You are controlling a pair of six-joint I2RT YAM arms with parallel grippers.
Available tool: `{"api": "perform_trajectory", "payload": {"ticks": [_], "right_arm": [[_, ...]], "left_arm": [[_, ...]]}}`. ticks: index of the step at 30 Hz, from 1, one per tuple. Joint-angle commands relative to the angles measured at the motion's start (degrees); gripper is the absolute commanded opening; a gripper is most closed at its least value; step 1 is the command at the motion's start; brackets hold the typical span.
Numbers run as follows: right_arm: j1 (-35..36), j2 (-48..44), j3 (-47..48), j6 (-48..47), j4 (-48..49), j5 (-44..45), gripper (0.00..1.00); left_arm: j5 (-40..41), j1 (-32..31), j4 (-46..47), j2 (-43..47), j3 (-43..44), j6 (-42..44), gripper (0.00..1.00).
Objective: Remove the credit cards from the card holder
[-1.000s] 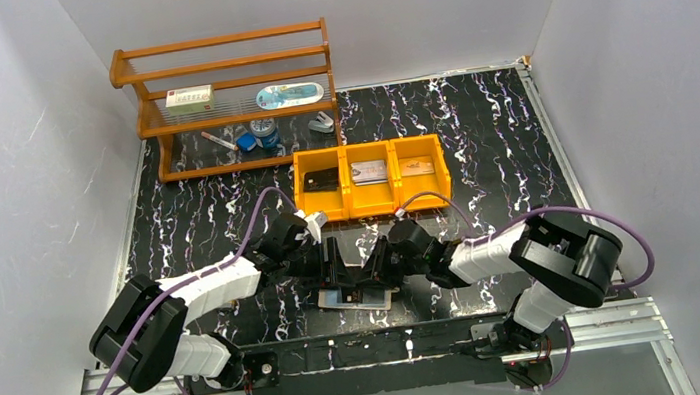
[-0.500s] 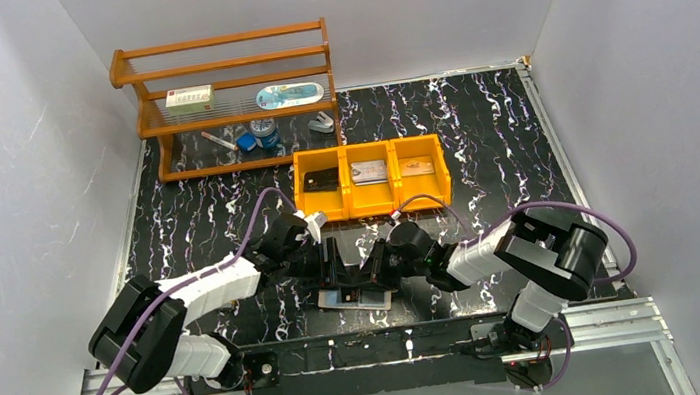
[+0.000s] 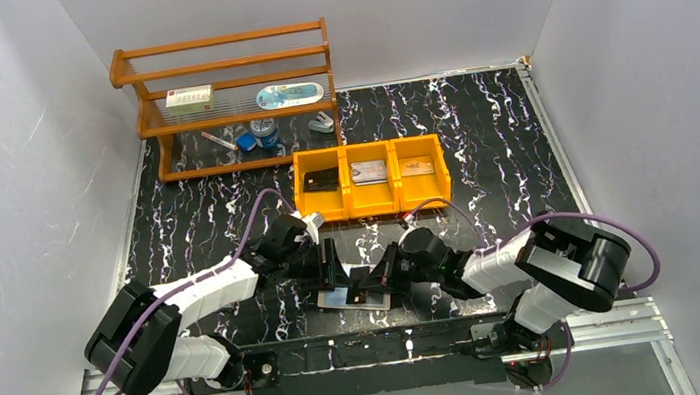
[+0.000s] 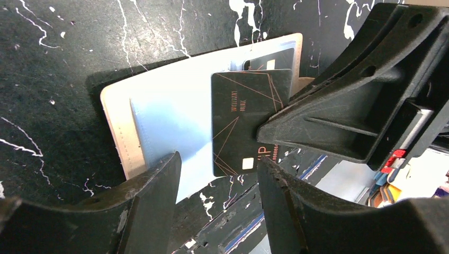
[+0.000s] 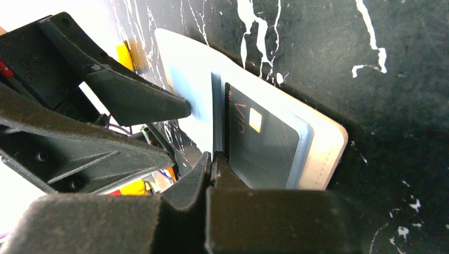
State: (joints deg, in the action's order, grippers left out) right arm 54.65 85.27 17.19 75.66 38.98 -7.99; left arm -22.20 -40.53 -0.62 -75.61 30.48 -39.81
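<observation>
The tan-beige card holder lies open on the mat near the front edge, its bluish-clear sleeves up. A black card with thin gold lines, a chip and "VIP" sticks partly out of a sleeve; it also shows in the right wrist view. My right gripper is shut on this card's edge and reaches in low from the right. My left gripper is open over the holder. One of its fingertips rests on the sleeve.
An orange three-compartment tray stands behind the grippers, holding a black card, a grey-silver card and a brownish card. A wooden rack with small items stands at the back left. The metal rail runs just in front of the holder.
My right forearm and its gripper have moved only slightly. My left arm has barely moved.
</observation>
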Motion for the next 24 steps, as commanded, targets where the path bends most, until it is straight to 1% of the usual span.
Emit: {"api": "perform_trajectory", "payload": {"ticks": [1, 5, 7, 9, 12, 14, 15, 18, 19, 20, 24], "right_arm": [[-0.1, -3.23, -1.78, -1.29, 0.71, 1.83, 0.0], [-0.17, -7.03, -2.72, -2.59, 0.13, 3.36, 0.0], [-0.17, -9.2, -2.09, -3.89, -2.28, 4.07, 0.0], [-0.21, -11.58, -0.82, -4.97, -6.66, 5.28, 0.0], [-0.17, -15.97, 1.87, -6.61, -15.64, 8.62, 0.0], [-0.18, -18.74, 1.97, -7.75, -19.86, 11.34, 0.0], [-0.16, -20.24, 4.01, -8.26, -21.62, 12.58, 0.0], [-0.17, -24.5, 4.73, -10.1, -25.88, 17.46, 0.0], [-0.18, -25.84, 4.96, -10.76, -27.26, 19.01, 0.0], [-0.16, -27.08, 5.1, -11.66, -28.09, 20.15, 0.0], [-0.18, -30.05, 5.67, -16.2, -28.58, 22.74, 0.0]], "left_arm": [[2.25, -0.07, -3.04, 2.22, -0.7, -0.15, 0.54], [2.52, -0.03, -3.13, 3.64, -0.23, -0.18, 0.55], [3.63, -0.07, -3.83, 4.83, 0.34, -0.24, 0.57], [5.97, -0.07, -5.94, 6.14, 1.38, -0.2, 0.6], [11.14, -0.07, -10.61, 8.26, 4.02, 0.52, 0.68], [15.67, -0.07, -14.53, 9.66, 5.98, 1.13, 0.74], [17.87, 0.01, -16.38, 10.38, 6.93, 1.8, 0.76], [25.43, 0.72, -23.0, 12.69, 10.3, 3.98, 0.89], [28.14, 1.4, -24.62, 13.54, 11.27, 4.8, 0.95], [29.28, 2.66, -25.86, 14.23, 12.11, 5.72, 0.98], [30.8, 9.79, -30.57, 15.27, 15.54, 8.89, 0.98]]}}
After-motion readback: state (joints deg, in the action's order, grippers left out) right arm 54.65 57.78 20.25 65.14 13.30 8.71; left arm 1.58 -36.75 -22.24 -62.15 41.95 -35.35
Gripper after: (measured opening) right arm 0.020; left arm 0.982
